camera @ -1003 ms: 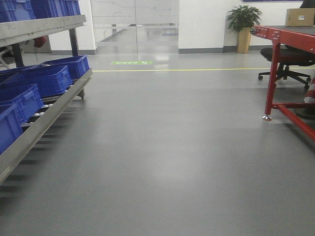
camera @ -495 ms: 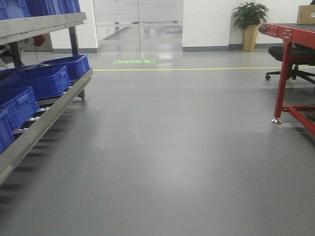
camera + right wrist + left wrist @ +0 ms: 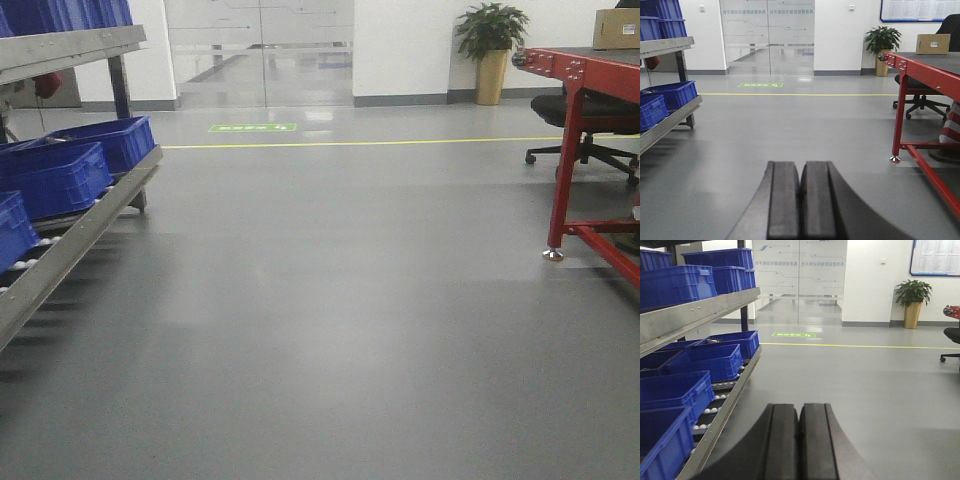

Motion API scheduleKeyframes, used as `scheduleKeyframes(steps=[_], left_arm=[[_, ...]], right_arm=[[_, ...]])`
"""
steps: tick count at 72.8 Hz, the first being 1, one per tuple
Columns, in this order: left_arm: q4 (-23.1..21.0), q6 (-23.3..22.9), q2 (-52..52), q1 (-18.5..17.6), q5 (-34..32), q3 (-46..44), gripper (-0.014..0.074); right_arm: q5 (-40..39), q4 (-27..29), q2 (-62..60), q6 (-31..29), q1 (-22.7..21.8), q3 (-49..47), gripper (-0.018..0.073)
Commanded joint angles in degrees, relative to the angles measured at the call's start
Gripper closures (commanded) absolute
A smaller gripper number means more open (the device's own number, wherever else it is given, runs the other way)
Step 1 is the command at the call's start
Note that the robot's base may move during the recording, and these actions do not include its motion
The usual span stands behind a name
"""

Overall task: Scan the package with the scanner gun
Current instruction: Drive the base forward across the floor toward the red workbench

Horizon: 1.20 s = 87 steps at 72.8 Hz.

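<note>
**Grippers.** In the left wrist view, we see the left gripper (image 3: 800,410) with its two black fingers (image 3: 782,440) pressed flat against each other – the jaws are closed and nothing sits between them. The right gripper (image 3: 800,167) shows the same state in the right wrist view: fingers (image 3: 816,200) are in full contact and hold nothing. Both grippers hang above bare grey floor (image 3: 330,330).

**Package.** We locate the package (image 3: 932,44) on top of the red table (image 3: 920,72), at the table's far end near the white wall. It is a plain tan box standing upright, with a small white label on the face turned towards the right wrist camera. The front view shows the same package (image 3: 615,28) at the upper right edge, on the same red table (image 3: 590,78). It is well apart from both grippers.

**Surroundings.**
- Left side: a metal rack (image 3: 700,312) carries blue bins (image 3: 710,362) on its sloped roller shelf and its upper shelf. The rack (image 3: 70,240) and bins (image 3: 65,180) also appear in the front view.
- Right side: a black office chair (image 3: 600,112) stands partly under the red table.
- Far wall: a potted plant (image 3: 490,40) stands in a tan pot just beside the table's far end, and frosted glass doors (image 3: 260,50) lie to its left.
- Floor: a yellow line (image 3: 350,143) runs across the room in front of the doors, and a green marking (image 3: 253,127) lies just beyond it.
</note>
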Motion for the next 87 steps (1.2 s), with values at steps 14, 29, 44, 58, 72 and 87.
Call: scheduleKeyframes(steps=[14, 29, 44, 58, 72, 87], left_arm=[[-0.11, 0.0, -0.2, 0.0, -1.2, -0.14, 0.0707], [-0.11, 0.0, -0.2, 0.0, -1.2, -0.14, 0.0707], [-0.11, 0.0, -0.2, 0.0, -1.2, -0.14, 0.0707], [-0.11, 0.0, -0.2, 0.0, -1.2, -0.14, 0.0707], [-0.11, 0.0, -0.2, 0.0, -1.2, -0.14, 0.0707], [-0.11, 0.0, -0.2, 0.0, -1.2, -0.14, 0.0707]], right_arm=[[-0.88, 0.16, -0.14, -0.48, -0.02, -0.03, 0.0728], [-0.88, 0.16, -0.14, -0.48, -0.02, -0.03, 0.0728], [-0.88, 0.16, -0.14, -0.48, -0.02, -0.03, 0.0728], [-0.88, 0.16, -0.14, -0.48, -0.02, -0.03, 0.0728], [-0.88, 0.16, -0.14, -0.48, -0.02, -0.03, 0.0728], [-0.88, 0.16, -0.14, -0.48, -0.02, -0.03, 0.0728]])
